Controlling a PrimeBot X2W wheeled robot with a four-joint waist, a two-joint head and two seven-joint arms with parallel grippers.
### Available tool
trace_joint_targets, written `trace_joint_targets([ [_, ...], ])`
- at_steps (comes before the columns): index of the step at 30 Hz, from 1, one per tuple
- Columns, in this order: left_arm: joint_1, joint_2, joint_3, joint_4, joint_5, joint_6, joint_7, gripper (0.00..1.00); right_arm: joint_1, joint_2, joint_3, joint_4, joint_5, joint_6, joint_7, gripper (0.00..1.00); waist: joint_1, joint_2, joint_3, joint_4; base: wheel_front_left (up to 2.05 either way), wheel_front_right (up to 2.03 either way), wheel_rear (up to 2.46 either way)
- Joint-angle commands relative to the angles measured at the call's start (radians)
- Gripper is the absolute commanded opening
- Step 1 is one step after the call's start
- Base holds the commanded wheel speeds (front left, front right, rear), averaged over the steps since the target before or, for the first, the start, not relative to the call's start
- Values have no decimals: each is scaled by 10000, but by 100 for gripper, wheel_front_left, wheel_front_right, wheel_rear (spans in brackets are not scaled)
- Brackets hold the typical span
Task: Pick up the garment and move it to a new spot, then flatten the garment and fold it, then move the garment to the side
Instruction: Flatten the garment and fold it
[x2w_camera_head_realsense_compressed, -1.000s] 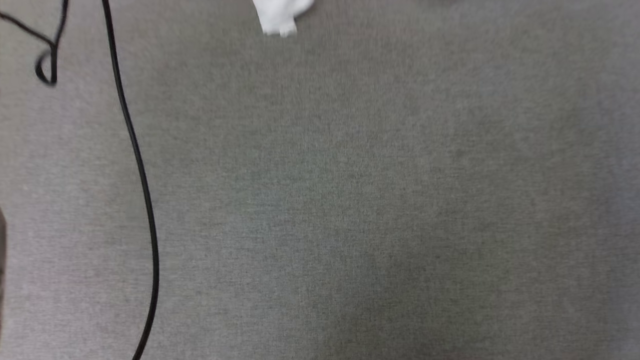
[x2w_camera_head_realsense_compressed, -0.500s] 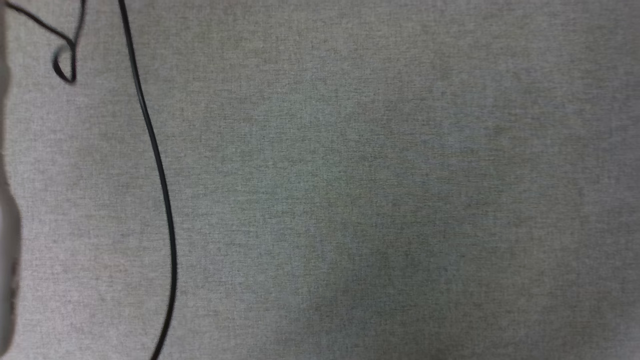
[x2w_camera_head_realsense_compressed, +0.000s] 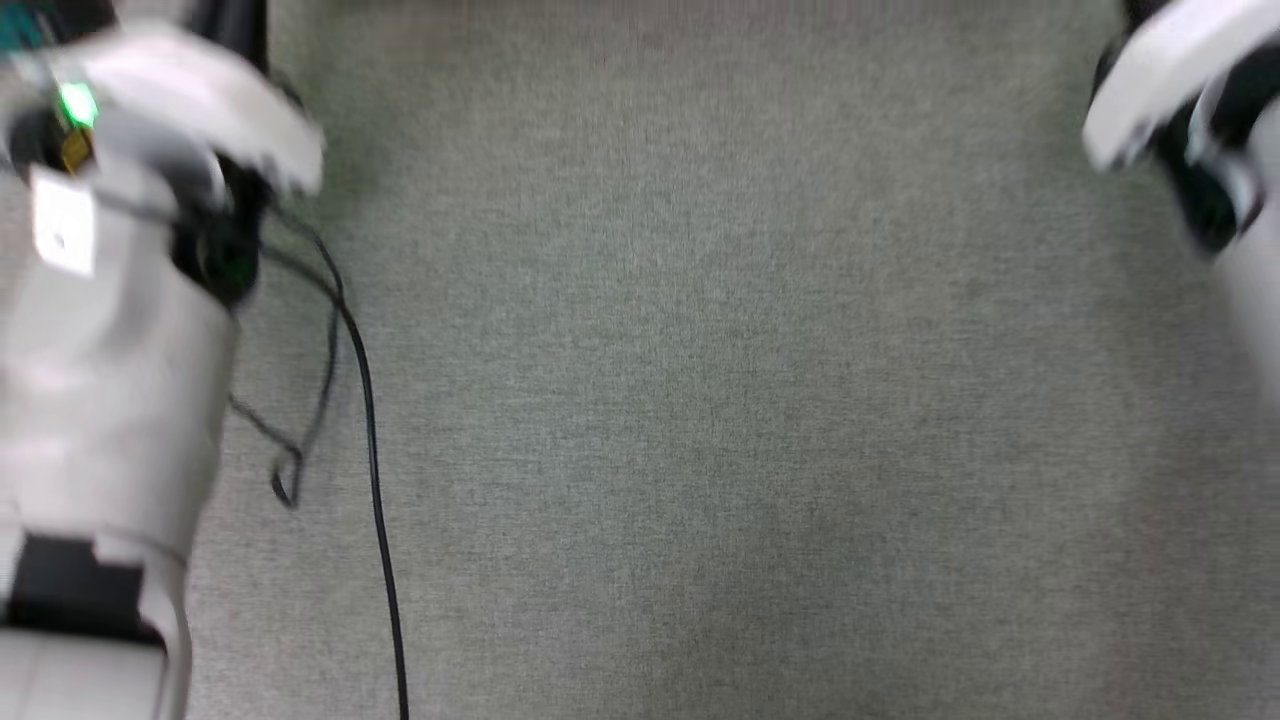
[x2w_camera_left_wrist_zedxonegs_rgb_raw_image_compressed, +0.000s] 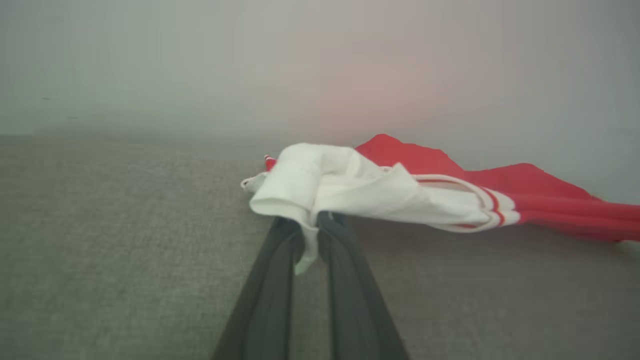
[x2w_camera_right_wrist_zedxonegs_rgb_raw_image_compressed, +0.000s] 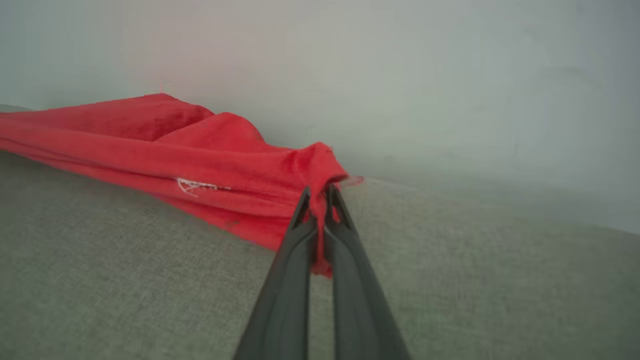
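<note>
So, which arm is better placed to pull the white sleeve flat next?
Left, probably: the left gripper pinches the white sleeve; the right gripper pinches a red edge of the shirt.

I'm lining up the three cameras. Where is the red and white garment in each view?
Head view: grey surface between the left forearm and right forearm, black cable at left.
Left wrist view: garment from centre to right edge, white sleeve pinched by the left gripper.
Right wrist view: garment from left edge to centre, red corner pinched by the right gripper.
Shared landmark: the grey surface.
</note>
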Motion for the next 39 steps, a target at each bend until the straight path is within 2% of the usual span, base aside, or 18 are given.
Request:
trace_joint_targets([
  [1, 626, 239, 119, -50, -91, 5, -136, 0, 600, -209, 83, -34, 181, -28, -117, 0, 0, 0, -628, 11, 0, 0, 0],
  [6, 2742, 357, 318, -856, -249, -8, -307, 0, 2486, -482, 375, -424, 819, -41, -325, 0, 0, 0, -1716, 136, 0, 0, 0],
  [11, 4934, 420, 681, -1972, -366, 409, -343, 0, 4159, -753, 429, -890, 1240, -73, -430, 0, 0, 0, -2781, 164, 0, 0, 0],
  [17, 7566, 543, 1011, -3718, -511, 1184, -331, 0, 6061, -919, 156, -1506, 1422, -77, -457, 0, 0, 0, -3804, 167, 0, 0, 0],
  [22, 9568, 751, 1197, -5492, -723, 2026, 70, 0, 7730, -886, -497, -2102, 1298, -90, -428, 0, 0, 0, -4442, 174, 0, 0, 0],
  [23, 9568, 751, 1197, -5492, -723, 2026, 70, 0, 7730, -886, -497, -2102, 1298, -90, -428, 0, 0, 0, -4442, 174, 0, 0, 0],
  [24, 9968, 828, 1232, -5868, -760, 2213, 213, 0, 8079, -878, -671, -2239, 1257, -90, -413, 0, 0, 0, -4569, 175, 0, 0, 0],
  [25, 10750, 1036, 1251, -6637, -753, 2578, 520, 0, 8704, -887, -1052, -2535, 1078, -95, -301, 0, 0, 0, -4770, 165, 0, 0, 0],
  [26, 10750, 1036, 1251, -6637, -753, 2578, 520, 0, 8704, -887, -1052, -2535, 1078, -95, -301, 0, 0, 0, -4770, 165, 0, 0, 0],
  [32, 12762, 1421, 1327, -8766, -926, 3634, 1415, 0, 10933, -682, -2643, -3776, 242, -105, 265, 0, 0, 0, -5336, 297, 0, 0, 0],
  [35, 13598, 1632, 1411, -9733, -975, 4089, 1826, 0, 12175, -395, -3643, -4913, -276, -112, 863, 0, 0, 0, -5486, 322, 0, 0, 0],
  [39, 14302, 1973, 1405, -10878, -941, 4533, 2387, 0, 13643, 183, -4917, -6969, -1077, -112, 2176, 0, 0, 0, -5496, 320, 0, 0, 0],
])
